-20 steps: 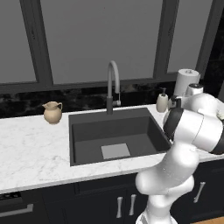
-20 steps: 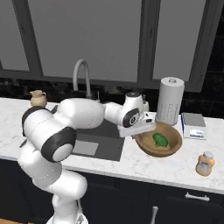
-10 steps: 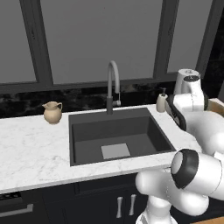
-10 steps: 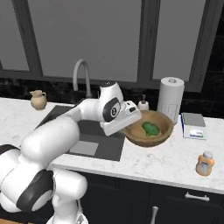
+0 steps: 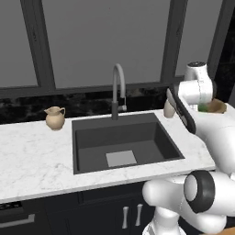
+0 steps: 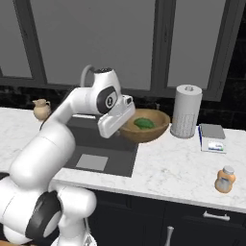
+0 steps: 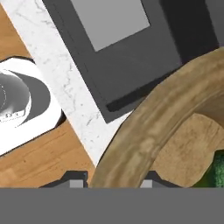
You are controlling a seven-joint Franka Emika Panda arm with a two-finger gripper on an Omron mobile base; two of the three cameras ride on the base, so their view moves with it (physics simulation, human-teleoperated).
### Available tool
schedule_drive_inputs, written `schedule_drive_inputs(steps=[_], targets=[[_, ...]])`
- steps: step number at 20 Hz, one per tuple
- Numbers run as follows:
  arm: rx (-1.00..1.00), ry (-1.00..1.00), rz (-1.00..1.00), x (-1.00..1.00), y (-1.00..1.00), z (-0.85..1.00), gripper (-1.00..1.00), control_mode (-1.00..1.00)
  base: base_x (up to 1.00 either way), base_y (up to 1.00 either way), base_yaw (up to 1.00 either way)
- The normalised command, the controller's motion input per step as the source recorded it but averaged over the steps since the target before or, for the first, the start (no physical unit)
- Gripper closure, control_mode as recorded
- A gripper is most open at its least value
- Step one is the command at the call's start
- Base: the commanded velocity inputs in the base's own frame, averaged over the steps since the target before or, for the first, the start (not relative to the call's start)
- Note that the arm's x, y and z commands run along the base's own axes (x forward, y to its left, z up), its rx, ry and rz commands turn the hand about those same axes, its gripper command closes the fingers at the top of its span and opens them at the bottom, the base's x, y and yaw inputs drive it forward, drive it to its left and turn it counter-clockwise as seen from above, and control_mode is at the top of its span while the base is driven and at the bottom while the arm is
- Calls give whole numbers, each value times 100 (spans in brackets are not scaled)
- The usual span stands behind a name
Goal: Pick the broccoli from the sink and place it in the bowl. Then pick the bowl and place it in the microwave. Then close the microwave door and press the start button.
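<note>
One bowl [image 6: 145,129] is present. It is held off the counter [image 6: 182,166], above the right edge of the sink [image 6: 103,153], with its near rim in the gripper [image 6: 126,116]. In the hand view the two dark fingertips [image 7: 75,180] sit on either side of the bowl's rim [image 7: 144,131], closed onto it.

One piece of broccoli [image 6: 143,123] lies inside the bowl, near its centre. In the hand view a green patch [image 7: 217,168] of it shows at the right edge, on the bowl's inner floor.

One sink [image 5: 124,142] is set into the counter. It has one pale square drain plate [image 5: 121,158] and one curved grey faucet [image 5: 117,89] at its rear edge.

Other single items:
- One small beige jug [image 5: 55,118] on the counter, left of the sink.
- One paper towel roll [image 6: 186,111], upright, just right of the bowl.
- One small scale [image 6: 212,138] to the right of the roll.
- One small orange bottle [image 6: 225,179] near the front edge of the counter.

Arm pose: the arm rises from the base, bends at a raised elbow, and reaches forward and right across the sink. The wrist is at about faucet height. The hand angles down and to the right, meeting the bowl from its left side.
</note>
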Motion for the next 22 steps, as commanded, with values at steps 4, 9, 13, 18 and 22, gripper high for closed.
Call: schedule_drive_inputs(steps=[4, 9, 13, 18, 22], targets=[[3, 18, 59, -20, 71, 23, 100, -100, 0, 0, 0], [1, -3, 42, -32, 63, 47, 100, -100, 0, 0, 0], [0, -17, 28, -33, 66, 60, 100, -100, 0, 0, 0], [0, -13, 22, -25, 59, 57, 100, -100, 0, 0, 0], [4, -2, 13, -27, 28, 54, 100, -100, 0, 0, 0]])
